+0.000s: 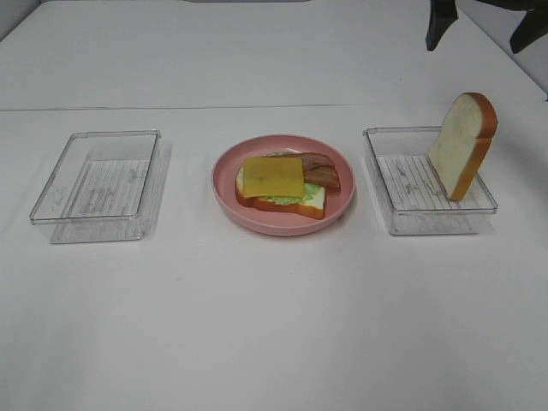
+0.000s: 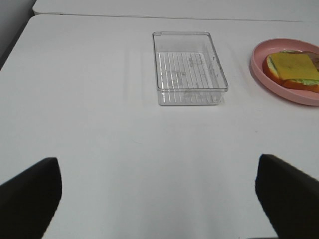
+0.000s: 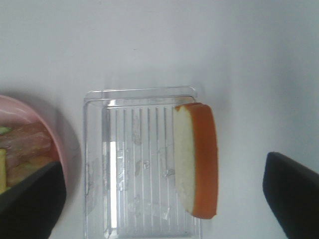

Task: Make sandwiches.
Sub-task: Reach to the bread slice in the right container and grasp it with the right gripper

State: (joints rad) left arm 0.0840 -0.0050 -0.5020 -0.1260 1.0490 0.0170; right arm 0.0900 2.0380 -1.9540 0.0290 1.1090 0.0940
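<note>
Sitting in the middle of the white worktop (image 1: 274,325), the pink plate (image 1: 342,201) carries an open-faced sandwich (image 1: 281,185): a bread slice at the bottom, green lettuce showing at its edges, brown bacon strips (image 1: 321,170) poking out on the far side, and a yellow cheese slice (image 1: 273,175) on top. To one side of the plate stands a clear plastic tray (image 1: 96,185) with nothing in it. On the plate's other side a second clear tray (image 1: 425,184) holds a lone bread slice (image 1: 462,144), which stands on its edge and leans against the tray's outer wall, crust outward. The left gripper (image 2: 159,199) hangs over bare worktop near the first tray, jaws spread wide. The right gripper (image 3: 164,199) hovers above the tray with the bread slice, jaws likewise wide apart and gripping nothing.
</note>
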